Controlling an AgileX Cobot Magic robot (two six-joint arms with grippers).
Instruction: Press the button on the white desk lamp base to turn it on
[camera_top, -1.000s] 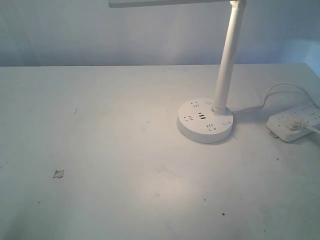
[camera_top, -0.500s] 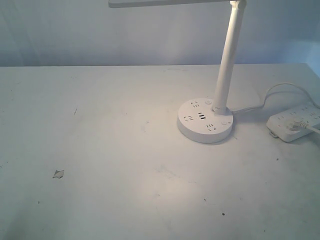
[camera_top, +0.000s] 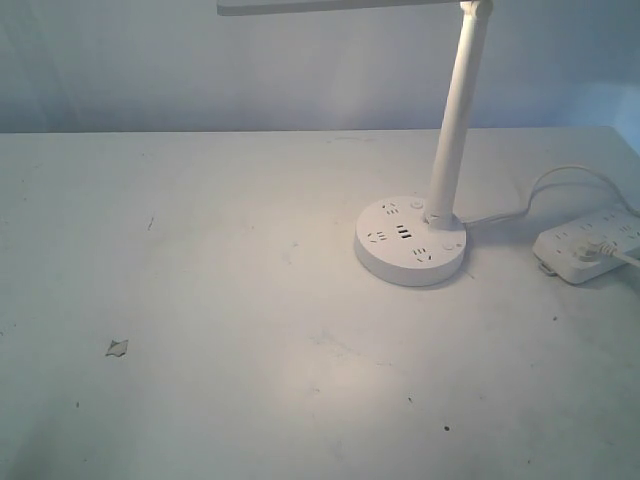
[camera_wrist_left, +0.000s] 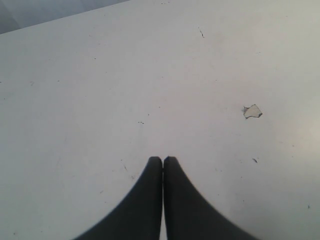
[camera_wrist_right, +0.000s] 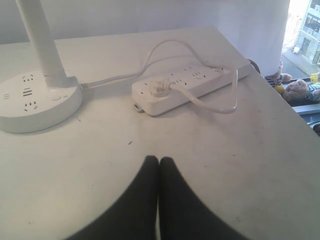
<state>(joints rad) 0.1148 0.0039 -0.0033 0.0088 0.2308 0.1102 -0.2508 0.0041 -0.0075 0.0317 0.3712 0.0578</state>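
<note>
The white desk lamp base (camera_top: 410, 243) is a thick round disc with socket holes and dark USB slots, standing right of the table's middle; its tall white stem (camera_top: 456, 110) rises to a lamp head (camera_top: 330, 6) at the top edge. Warm light falls on the table below the head. The base (camera_wrist_right: 37, 102) and its small round button (camera_wrist_right: 56, 97) also show in the right wrist view. My right gripper (camera_wrist_right: 159, 159) is shut, empty, over bare table short of the base. My left gripper (camera_wrist_left: 163, 159) is shut, empty, over bare table. Neither arm appears in the exterior view.
A flat white power strip (camera_top: 590, 243) lies at the right edge, a plug and looping cord (camera_wrist_right: 165, 50) joining it to the lamp. The strip (camera_wrist_right: 192, 85) is near the table's far right corner. A small chip (camera_top: 117, 347) marks the table surface at left.
</note>
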